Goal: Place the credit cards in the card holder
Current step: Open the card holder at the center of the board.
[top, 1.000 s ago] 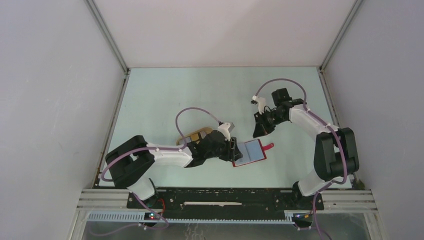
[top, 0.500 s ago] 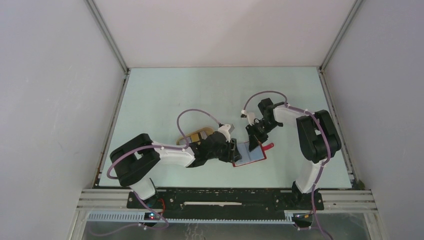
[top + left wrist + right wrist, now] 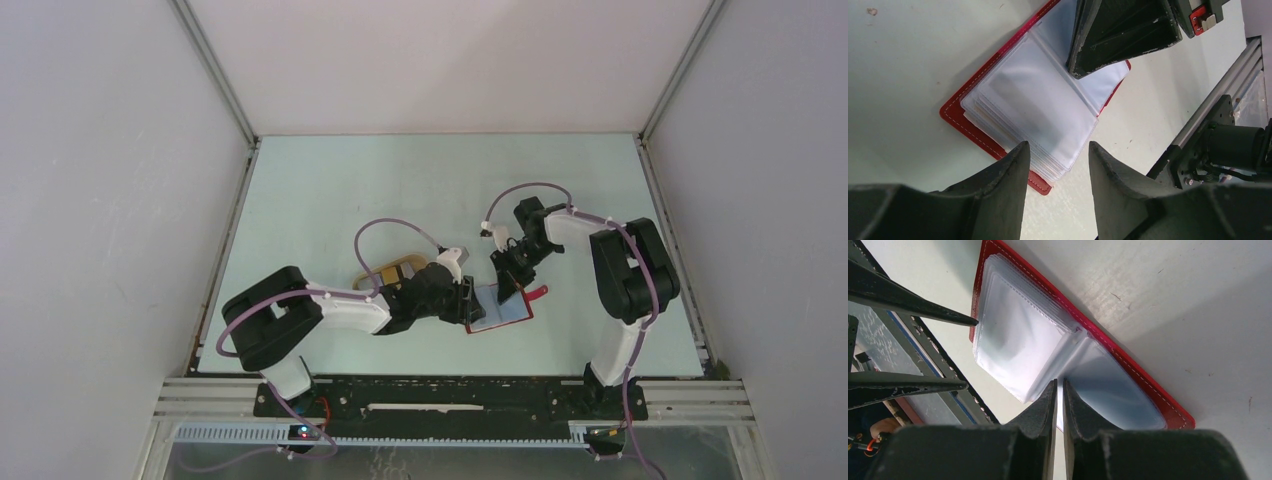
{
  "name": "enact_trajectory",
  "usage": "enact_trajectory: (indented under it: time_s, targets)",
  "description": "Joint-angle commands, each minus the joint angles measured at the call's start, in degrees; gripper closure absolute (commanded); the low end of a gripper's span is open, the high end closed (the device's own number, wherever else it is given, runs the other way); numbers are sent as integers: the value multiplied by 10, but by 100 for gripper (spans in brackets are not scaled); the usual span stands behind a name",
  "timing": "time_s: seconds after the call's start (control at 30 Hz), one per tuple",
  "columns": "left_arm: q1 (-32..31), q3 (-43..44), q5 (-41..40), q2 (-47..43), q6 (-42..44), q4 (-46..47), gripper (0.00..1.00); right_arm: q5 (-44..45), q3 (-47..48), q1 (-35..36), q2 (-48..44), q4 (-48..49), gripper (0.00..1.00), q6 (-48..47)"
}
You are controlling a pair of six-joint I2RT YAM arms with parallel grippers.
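Holder [image 3: 503, 308] lies open right at the left claw [image 3: 1055, 148], jaws apart over its edge, arm stretched low. Right claw [image 3: 1058, 383], arm bent, rests shut on a clear sleeve [image 3: 1047, 369].

We take this for a robotics lab test cell.
Our left arm [image 3: 340, 312] and right arm [image 3: 622, 280] stand on an aluminium rail [image 3: 700, 398] at the near edge of a pale green table [image 3: 400, 185]. Plain white panels [image 3: 100, 200] close it in left, right and far.

No legible text, labels, brands or numbers anywhere.
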Motion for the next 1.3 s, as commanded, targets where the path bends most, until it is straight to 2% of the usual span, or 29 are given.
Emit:
enact_trajectory:
  time_s: [0.0,0.8,1.27]
  targets:
    - [2,18,-4,-12,-7,23,48,7,18,5,6,-5,84,-2]
    - [5,32,2,38,-23,22,48,16,18,9,16,-6,84,-2]
    - [12,65,80,83,-44,97,49,7,24,13,21,-15,84,-3]
